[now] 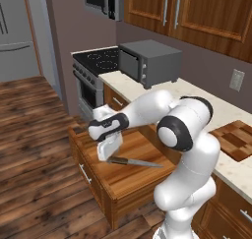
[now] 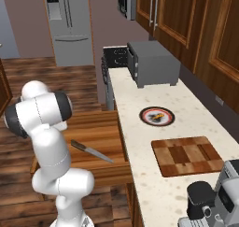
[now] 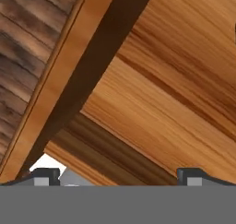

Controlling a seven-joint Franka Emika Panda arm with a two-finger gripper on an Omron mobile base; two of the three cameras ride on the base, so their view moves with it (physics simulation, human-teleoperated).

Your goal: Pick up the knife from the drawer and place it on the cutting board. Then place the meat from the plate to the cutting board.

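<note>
**Hovering over the open drawer, jaws wide and empty**

Reaching down into the drawer (image 1: 129,176), I held my gripper (image 1: 109,152) low over its wooden floor, jaws spread as wide as they go and nothing between them. In my hand view the two fingertips (image 3: 46,176) stood far apart at the bottom edge, with only the drawer's grain and its front wall running past them toward 1 o'clock.

The knife (image 1: 135,162) lay flat on the drawer floor just beside my gripper, at about 4 o'clock from it in the left base view. Its dark handle was nearest me and its blade pointed off toward 3 o'clock. I could not tell whether I was touching the handle. From the right base view the knife (image 2: 91,151) lay slantwise across the floor, its blade tip toward 4 o'clock.

The board (image 2: 188,155) sat bare on the counter (image 2: 140,142), well apart from the drawer. At 11 o'clock from it stood the plate (image 2: 157,116), with the meat (image 2: 158,115) on its centre. Farther back along the counter was a grey microwave (image 2: 151,62).
</note>
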